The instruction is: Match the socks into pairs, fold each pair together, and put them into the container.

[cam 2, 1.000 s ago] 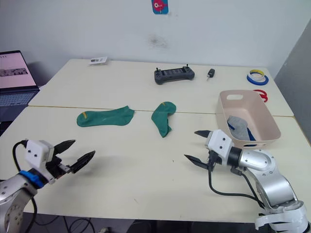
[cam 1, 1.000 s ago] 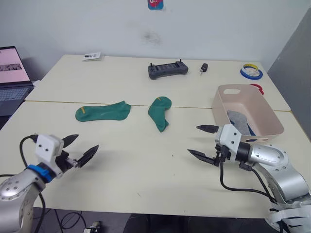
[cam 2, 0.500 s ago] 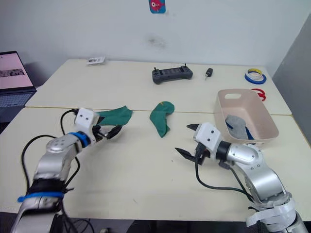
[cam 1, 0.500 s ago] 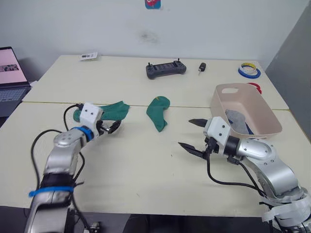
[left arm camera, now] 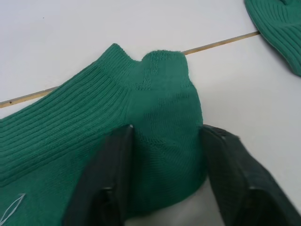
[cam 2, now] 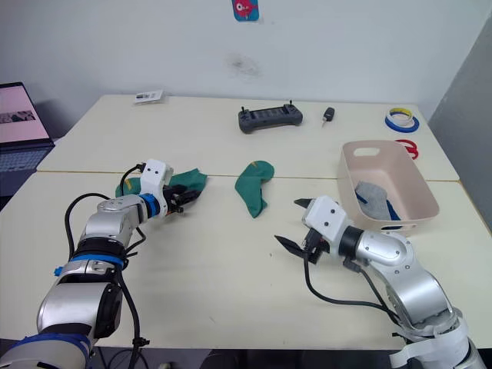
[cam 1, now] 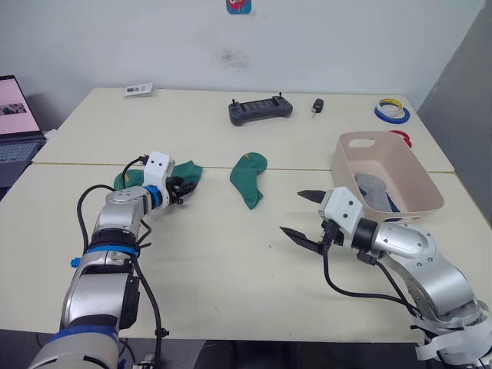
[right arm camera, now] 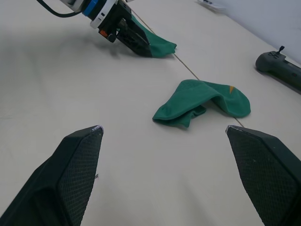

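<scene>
Left gripper (left arm camera: 162, 183): fingers set either side of the cuff end of a green sock (cam 1: 178, 171), pressing its edges, down on the table (cam 1: 223, 269)
Held sock: flat on the table's left half, lying across the seam between the two tabletops, yellow stripe at the far end from the fingers
Right gripper (cam 1: 304, 215): spread wide, holding nothing, hovering low over bare tabletop near the front right
Second green sock (cam 1: 250, 177): crumpled and bent, near the table's middle, well apart from both grippers, between the held sock and the container
Container (cam 1: 419, 184): pale pink tub at the table's right, just beyond the right gripper; grey sock (cam 1: 374, 187) and a bit of blue sock (cam 1: 391, 203) inside
Surface: two cream tabletops joined by a thin seam
Far edge: black controller (cam 1: 260, 110), small black key fob (cam 1: 317, 104), tape rolls (cam 1: 392, 112) at the right corner, small card (cam 1: 139, 90) at the left
Room: white wall with a sticker (cam 1: 239, 6) up top, grey panel to the right, open laptop (cam 1: 17, 115) on a side desk to the left
</scene>
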Tool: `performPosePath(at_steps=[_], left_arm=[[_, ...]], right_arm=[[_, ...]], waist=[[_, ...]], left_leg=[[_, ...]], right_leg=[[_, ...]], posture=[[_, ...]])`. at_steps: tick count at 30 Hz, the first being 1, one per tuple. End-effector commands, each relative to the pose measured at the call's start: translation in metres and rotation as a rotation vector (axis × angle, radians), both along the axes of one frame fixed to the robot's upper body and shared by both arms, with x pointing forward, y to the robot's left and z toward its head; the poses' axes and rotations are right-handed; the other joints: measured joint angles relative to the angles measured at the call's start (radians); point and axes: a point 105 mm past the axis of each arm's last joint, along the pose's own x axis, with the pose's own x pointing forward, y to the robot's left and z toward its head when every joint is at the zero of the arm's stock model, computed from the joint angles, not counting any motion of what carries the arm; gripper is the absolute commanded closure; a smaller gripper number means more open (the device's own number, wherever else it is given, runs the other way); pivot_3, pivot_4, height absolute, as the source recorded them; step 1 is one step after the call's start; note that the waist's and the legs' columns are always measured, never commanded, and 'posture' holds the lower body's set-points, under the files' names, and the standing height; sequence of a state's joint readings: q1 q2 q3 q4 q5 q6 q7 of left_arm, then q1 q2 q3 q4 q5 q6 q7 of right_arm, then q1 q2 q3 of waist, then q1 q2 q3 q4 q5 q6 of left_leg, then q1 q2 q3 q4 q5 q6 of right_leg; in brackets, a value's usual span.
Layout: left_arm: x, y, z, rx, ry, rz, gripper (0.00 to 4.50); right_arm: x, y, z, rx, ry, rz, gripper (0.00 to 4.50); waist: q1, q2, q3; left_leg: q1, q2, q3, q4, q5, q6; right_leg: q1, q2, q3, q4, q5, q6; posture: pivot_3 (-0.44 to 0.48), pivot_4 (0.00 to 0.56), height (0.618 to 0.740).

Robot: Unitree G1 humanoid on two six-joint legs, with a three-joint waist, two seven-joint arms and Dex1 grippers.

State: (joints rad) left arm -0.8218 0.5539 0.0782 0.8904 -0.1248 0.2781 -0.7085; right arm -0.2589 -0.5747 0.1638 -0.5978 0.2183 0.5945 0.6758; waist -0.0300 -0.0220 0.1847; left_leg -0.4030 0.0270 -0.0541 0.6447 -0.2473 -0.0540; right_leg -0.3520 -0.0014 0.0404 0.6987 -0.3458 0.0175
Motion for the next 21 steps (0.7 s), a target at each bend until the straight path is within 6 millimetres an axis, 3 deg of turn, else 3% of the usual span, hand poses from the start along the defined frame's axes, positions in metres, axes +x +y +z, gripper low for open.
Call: performPosePath(at_steps=[1,4,5,9,13,17,21], left_arm=[[-0.009,0.005,-0.011,-0.009,0.051,0.000,3.42],[-0.015,0.005,-0.010,-0.038,0.055,-0.009,4.37],[-0.017,0.006,-0.008,-0.044,0.052,-0.010,4.47],[-0.026,0.012,0.008,-0.054,0.024,-0.011,4.47],[-0.052,0.013,0.031,-0.089,0.022,-0.049,4.47],[-0.093,-0.007,0.037,-0.147,0.099,-0.123,4.47],[-0.132,-0.052,0.033,-0.267,0.187,-0.214,4.47]], right_arm=[[-0.004,0.002,0.012,0.010,-0.054,0.009,0.00],[-0.004,0.002,0.012,0.012,-0.052,0.014,0.00],[-0.004,0.002,0.011,0.012,-0.052,0.017,0.00],[-0.003,0.004,0.011,0.010,-0.052,0.027,0.00],[-0.003,0.004,0.010,0.010,-0.045,0.033,0.00],[-0.005,0.004,0.007,0.008,-0.031,0.042,0.00],[-0.009,0.002,0.004,-0.003,-0.014,0.059,0.00]], waist=[[0.000,0.000,0.000],[0.000,0.000,0.000],[0.000,0.000,0.000],[-0.003,0.000,0.000],[-0.006,0.000,0.000],[-0.003,0.000,0.000],[0.005,0.000,0.000]], left_leg=[[0.000,0.000,0.000,0.000,0.000,0.000],[0.001,0.000,0.000,0.000,0.000,-0.001],[0.001,0.000,0.000,0.000,0.001,-0.001],[0.001,0.001,0.000,0.000,0.001,-0.001],[0.000,0.002,0.000,-0.001,0.001,-0.001],[0.000,0.002,-0.001,-0.001,0.000,0.000],[0.000,0.000,-0.002,0.000,0.000,0.000]], right_leg=[[0.000,0.000,0.000,0.000,0.000,0.000],[0.000,0.000,0.001,0.000,0.000,0.000],[0.000,0.000,0.000,0.000,0.000,0.000],[0.000,0.000,0.001,0.000,0.000,0.000],[-0.001,0.000,0.001,0.000,0.000,0.000],[0.000,0.000,0.003,0.000,0.000,0.000],[0.002,-0.002,0.003,-0.001,0.000,0.000]], posture=[[0.000,0.150,0.740],[0.000,0.150,0.740],[0.000,0.150,0.740],[0.000,0.150,0.740],[0.000,0.150,0.740],[0.000,0.150,0.740],[0.000,0.150,0.740]])
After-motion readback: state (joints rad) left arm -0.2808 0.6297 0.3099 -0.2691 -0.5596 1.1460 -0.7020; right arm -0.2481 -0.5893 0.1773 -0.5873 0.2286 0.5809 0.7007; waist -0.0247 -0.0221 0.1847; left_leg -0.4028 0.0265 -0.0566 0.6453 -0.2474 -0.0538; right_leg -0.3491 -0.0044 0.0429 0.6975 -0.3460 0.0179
